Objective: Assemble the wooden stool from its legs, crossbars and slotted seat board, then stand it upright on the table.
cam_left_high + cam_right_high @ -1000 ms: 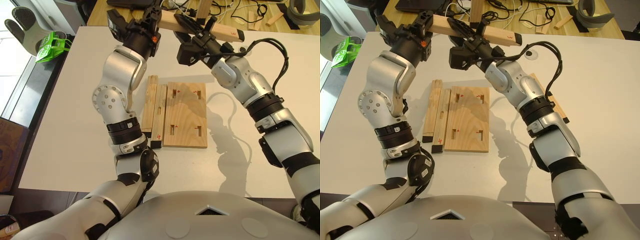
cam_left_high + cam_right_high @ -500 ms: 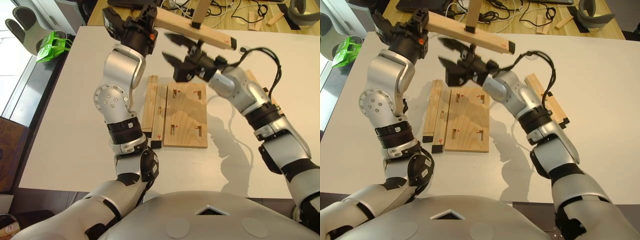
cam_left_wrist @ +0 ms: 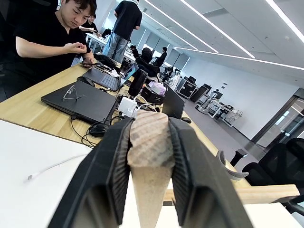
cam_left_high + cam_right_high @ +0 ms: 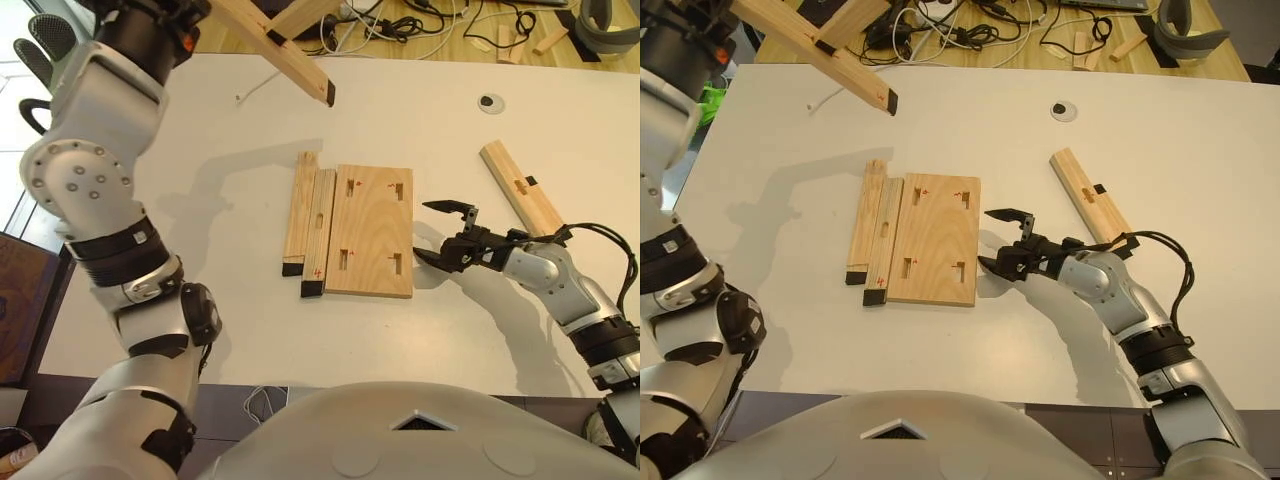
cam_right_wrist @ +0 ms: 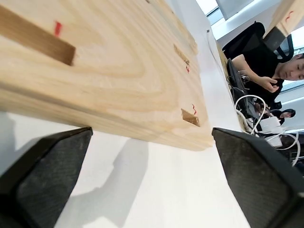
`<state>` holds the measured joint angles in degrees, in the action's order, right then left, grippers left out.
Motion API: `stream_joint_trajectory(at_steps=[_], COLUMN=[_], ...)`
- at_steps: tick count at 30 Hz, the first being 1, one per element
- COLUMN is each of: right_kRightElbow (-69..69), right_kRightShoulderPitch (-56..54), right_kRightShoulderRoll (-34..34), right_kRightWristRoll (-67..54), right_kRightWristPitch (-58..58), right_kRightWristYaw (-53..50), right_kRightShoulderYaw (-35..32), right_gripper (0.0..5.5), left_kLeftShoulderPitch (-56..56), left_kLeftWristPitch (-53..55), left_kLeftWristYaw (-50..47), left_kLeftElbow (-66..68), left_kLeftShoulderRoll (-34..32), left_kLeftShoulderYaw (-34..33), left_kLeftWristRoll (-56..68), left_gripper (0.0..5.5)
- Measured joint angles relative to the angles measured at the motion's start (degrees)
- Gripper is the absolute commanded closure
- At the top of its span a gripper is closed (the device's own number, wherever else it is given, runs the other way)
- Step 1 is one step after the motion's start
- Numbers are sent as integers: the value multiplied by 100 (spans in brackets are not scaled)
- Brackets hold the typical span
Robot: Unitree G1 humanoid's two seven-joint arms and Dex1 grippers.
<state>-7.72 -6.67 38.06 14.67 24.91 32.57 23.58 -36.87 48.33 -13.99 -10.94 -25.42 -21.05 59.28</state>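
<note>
i have the slotted seat board (image 4: 370,230) flat mid-table (image 4: 200,300), an inner leg (image 4: 318,232) touching its left edge and an outer leg (image 4: 298,210) against that one. a third leg (image 4: 520,187) lies well apart to the right, farther back. my right gripper (image 4: 442,233) sits just beside the board's right edge, jaws spread, and my left gripper (image 3: 148,129) clamps the joined leg and crossbar (image 4: 290,62) above the far left.
</note>
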Motion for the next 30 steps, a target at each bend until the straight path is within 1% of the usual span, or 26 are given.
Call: stream_joint_trajectory(at_steps=[4,7,9,10,12,15,18,20,24,30], right_kRightElbow=[884,1154,1119,1011,496,-536,-1238,-1776,-2510,-3059], right_kRightShoulderPitch=[-265,-924,-1387,-1516,-1703,-1952,-2331,-2634,-3056,-3157], right_kRightShoulderRoll=[-709,-807,-866,-940,-1236,-1805,-2250,-2508,-2596,-2861], right_kRightWristRoll=[-1653,-2366,-2453,-2376,-2013,-1596,-1434,-1286,-942,-906], right_kRightWristPitch=[-1794,-2955,-3427,-3450,-3428,-3421,-3296,-3282,-3290,-3294], right_kRightWristYaw=[875,1480,1830,1904,2065,2152,2044,1578,622,87], right_kRightShoulderYaw=[-108,-273,-191,-72,388,881,976,994,869,719], right_gripper=[82,82,82,82,82,82,82,82,82,82], left_kLeftShoulderPitch=[-308,-441,-493,-499,-520,-523,-522,-521,-513,-478], left_kLeftWristPitch=[162,217,218,218,208,165,147,143,88,29], left_kLeftWristYaw=[47,11,-51,-63,-107,-228,-331,-339,-336,-318], left_kLeftElbow=[-21,-21,-14,-5,18,30,21,15,15,-9], left_kLeftShoulderRoll=[-65,-57,-43,-30,67,239,372,402,403,401], left_kLeftShoulderYaw=[-53,-102,-162,-185,-224,-257,-260,-264,-281,-272], left_kLeftWristRoll=[114,175,199,201,196,188,185,180,141,37], left_gripper=[447,447,447,447,447,447,447,447,447,447])
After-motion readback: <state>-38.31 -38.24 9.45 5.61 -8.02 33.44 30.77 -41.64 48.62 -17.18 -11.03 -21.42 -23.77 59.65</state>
